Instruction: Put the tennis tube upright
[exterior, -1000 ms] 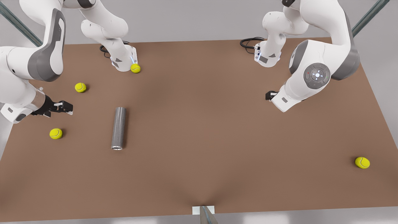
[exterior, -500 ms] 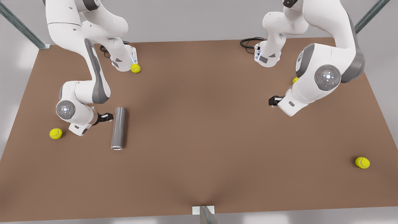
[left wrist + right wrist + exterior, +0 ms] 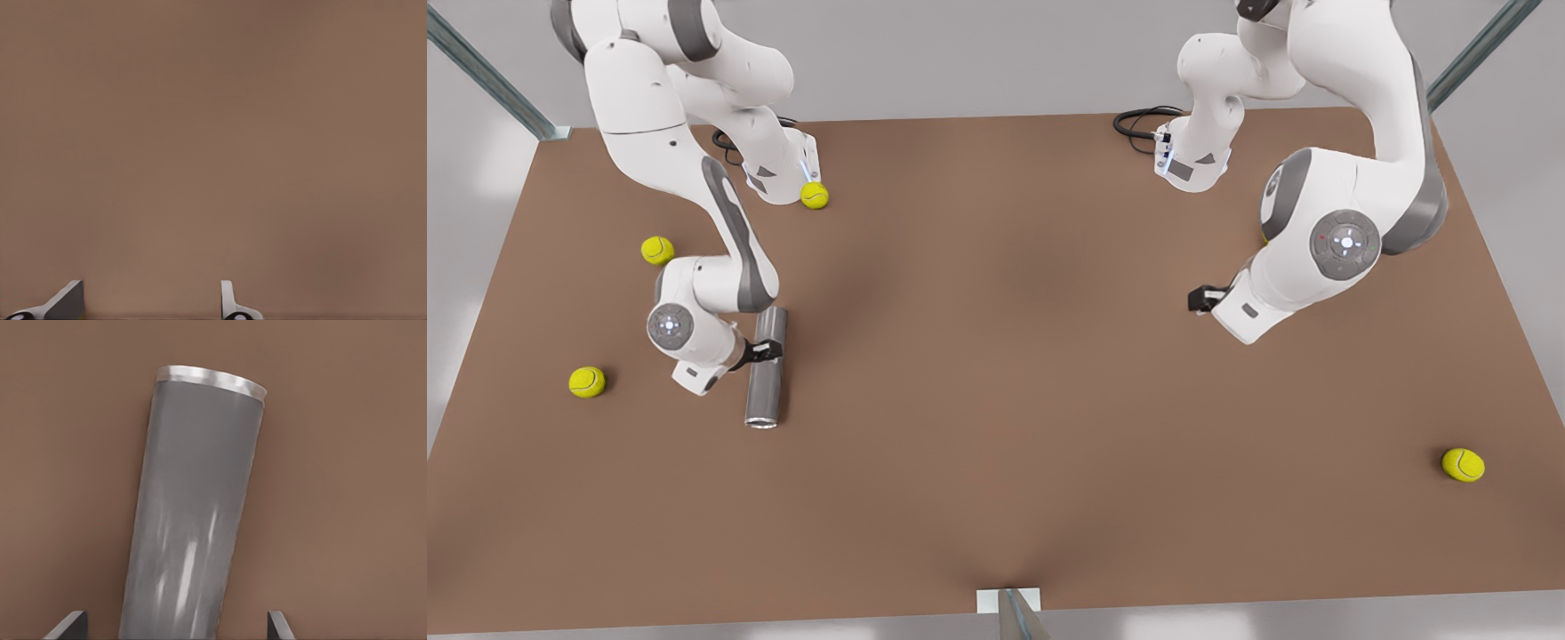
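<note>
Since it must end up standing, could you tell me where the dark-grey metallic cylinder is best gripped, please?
Probably across the round body of the dark-grey metallic tennis tube, from above, jaws straddling its width, since it lies flat on the brown table. The open right gripper sits over its rimless half; the left gripper waits, open.

My tube (image 3: 767, 380) is dark grey, metallic, streaked with pale glints, with a lighter silver rim (image 3: 211, 379). Table (image 3: 1049, 373) is plain flat brown, no pattern. Four balls are yellow-green with faint pale seams: (image 3: 815, 195), (image 3: 657, 250), (image 3: 587, 381), (image 3: 1463, 464). My arms are white with grey joint bands and grey round caps. My right gripper (image 3: 769, 351) is black with whitish tips; my left gripper (image 3: 1199, 300) is black. Fingers (image 3: 67, 301) look grey. Cables (image 3: 1138, 120) are black. Backdrop is light grey.
</note>
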